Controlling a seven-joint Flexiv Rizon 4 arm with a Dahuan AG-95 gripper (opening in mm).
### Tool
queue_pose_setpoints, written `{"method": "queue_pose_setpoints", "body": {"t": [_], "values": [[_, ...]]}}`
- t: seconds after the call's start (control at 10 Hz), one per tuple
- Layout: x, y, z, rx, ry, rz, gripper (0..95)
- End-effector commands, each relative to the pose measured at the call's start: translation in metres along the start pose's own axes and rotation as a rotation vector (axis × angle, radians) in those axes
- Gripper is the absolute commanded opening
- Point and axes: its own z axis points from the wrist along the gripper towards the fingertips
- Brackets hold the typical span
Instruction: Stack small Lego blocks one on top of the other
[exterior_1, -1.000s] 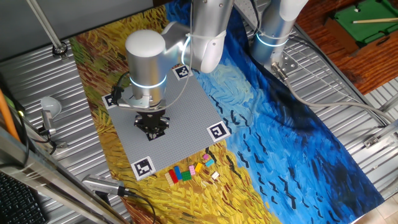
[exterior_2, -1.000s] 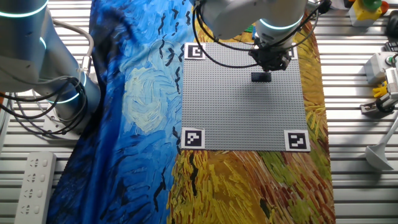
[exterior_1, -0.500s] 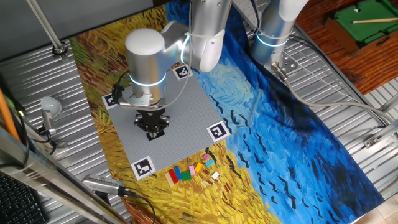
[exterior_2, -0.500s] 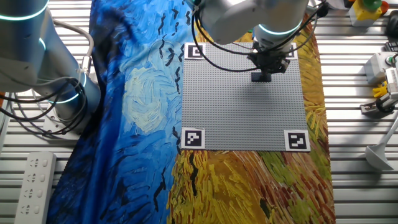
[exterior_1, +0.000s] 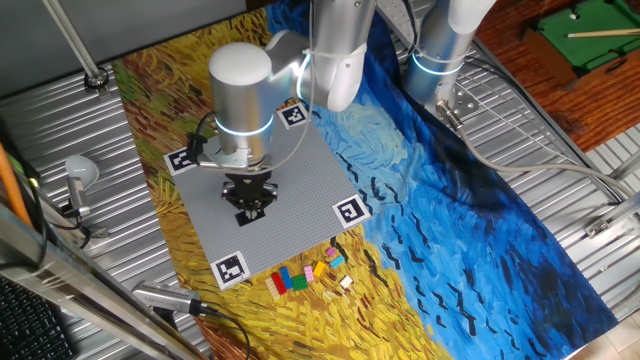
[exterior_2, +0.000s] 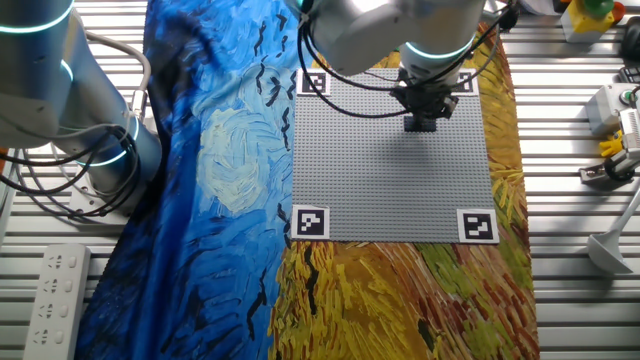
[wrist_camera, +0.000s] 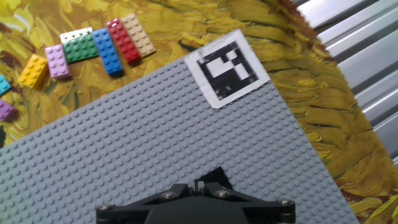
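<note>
Tool (exterior_1: 252, 212) low over grey baseplate (exterior_2: 390, 170) – fingers pressed together, tips meeting; loose bricks, incl. red brick (wrist_camera: 123, 40), lie beside baseplate edge.

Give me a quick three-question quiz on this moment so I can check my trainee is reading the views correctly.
1. True or false: the coloured bricks lie on the grey baseplate.
2. In the hand view, which brick lies between the blue brick and the tan brick? A) red brick B) yellow brick C) green brick
3. What surface is the gripper over?

Key
1. False: they lie on the painted cloth, beside the baseplate.
2. A
3. The grey baseplate, with the loose bricks off to one side.
</note>
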Motion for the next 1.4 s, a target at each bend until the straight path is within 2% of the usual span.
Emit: {"method": "queue_pose_setpoints", "body": {"t": [0.1,0.9,1.1,1.3,1.4], "values": [[-0.0002,0.0007,0.002,-0.004,-0.005,-0.008,0.0],[0.0055,0.0017,0.0074,-0.003,-0.019,-0.049,0.0],[0.0056,0.0017,0.0073,-0.007,-0.029,-0.066,0.0],[0.0057,0.0021,0.0069,-0.023,-0.055,-0.075,0.0],[0.0057,0.0021,0.0069,-0.024,-0.055,-0.078,0.0]]}}
